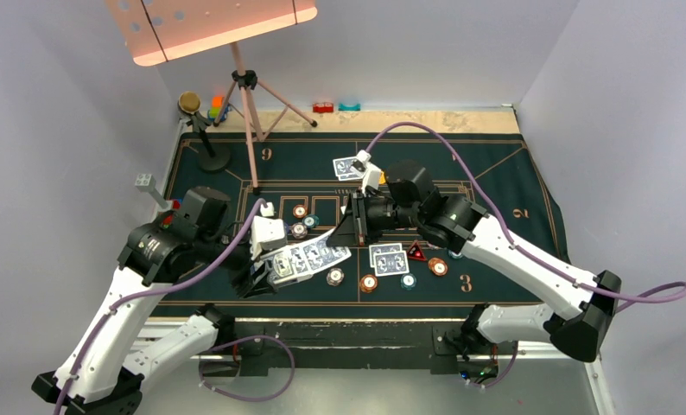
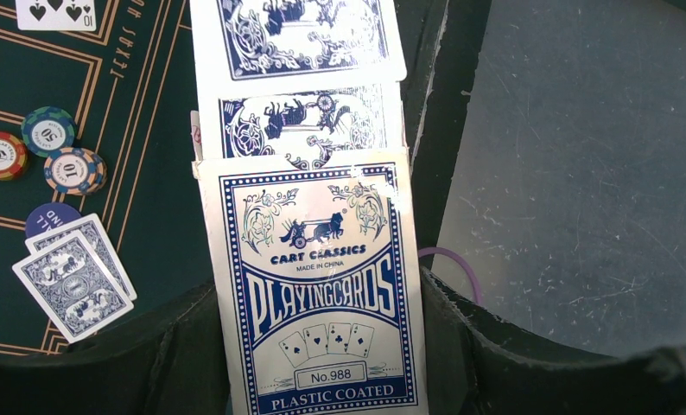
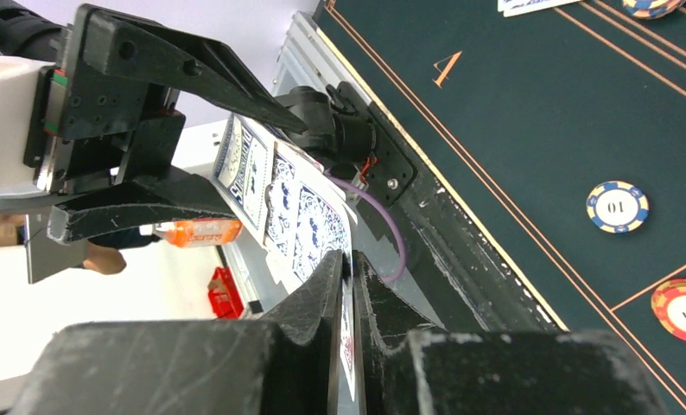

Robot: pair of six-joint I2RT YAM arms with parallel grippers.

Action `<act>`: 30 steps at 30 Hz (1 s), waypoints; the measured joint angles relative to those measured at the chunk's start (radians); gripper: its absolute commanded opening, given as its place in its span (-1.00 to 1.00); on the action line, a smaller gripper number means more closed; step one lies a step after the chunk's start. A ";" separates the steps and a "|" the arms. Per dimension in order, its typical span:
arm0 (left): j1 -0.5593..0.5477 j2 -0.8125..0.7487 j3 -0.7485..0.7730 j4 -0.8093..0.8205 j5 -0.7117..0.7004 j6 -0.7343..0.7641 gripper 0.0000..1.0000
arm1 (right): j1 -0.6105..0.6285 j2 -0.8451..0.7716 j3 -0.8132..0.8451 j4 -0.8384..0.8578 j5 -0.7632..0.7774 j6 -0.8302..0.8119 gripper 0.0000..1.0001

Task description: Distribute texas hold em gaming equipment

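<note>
Blue-backed fanned cards (image 1: 309, 258), faces hidden, gripped by right jaws, their box by left jaws.

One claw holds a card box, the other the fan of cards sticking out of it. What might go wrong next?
1. The right gripper pinches the far end of the fanned cards sticking out of the box that the left gripper clamps. Since the cards overlap, pulling may drag out several instead of one.
2. With one end gripped and the other in the box, a card might bend or crease.
3. A slipped card could land on the chips below.

The gripper (image 2: 319, 380) clamps a box of playing cards (image 2: 309, 130).
</note>
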 measured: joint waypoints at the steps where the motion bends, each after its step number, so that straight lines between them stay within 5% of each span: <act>1: 0.000 0.000 0.000 0.000 0.000 0.000 -1.00 | 0.000 -0.002 0.011 -0.012 0.008 -0.005 -0.82; 11: 0.000 -0.006 0.003 0.002 0.002 -0.002 -1.00 | 0.000 -0.006 0.104 -0.101 0.096 -0.048 -0.77; 19: 0.000 -0.011 0.003 0.018 0.005 -0.019 -1.00 | 0.000 -0.006 0.134 -0.134 0.112 -0.070 -1.00; 30: 0.000 -0.021 -0.007 0.029 0.027 -0.029 -1.00 | -0.013 -0.013 0.250 -0.107 0.045 -0.056 -1.00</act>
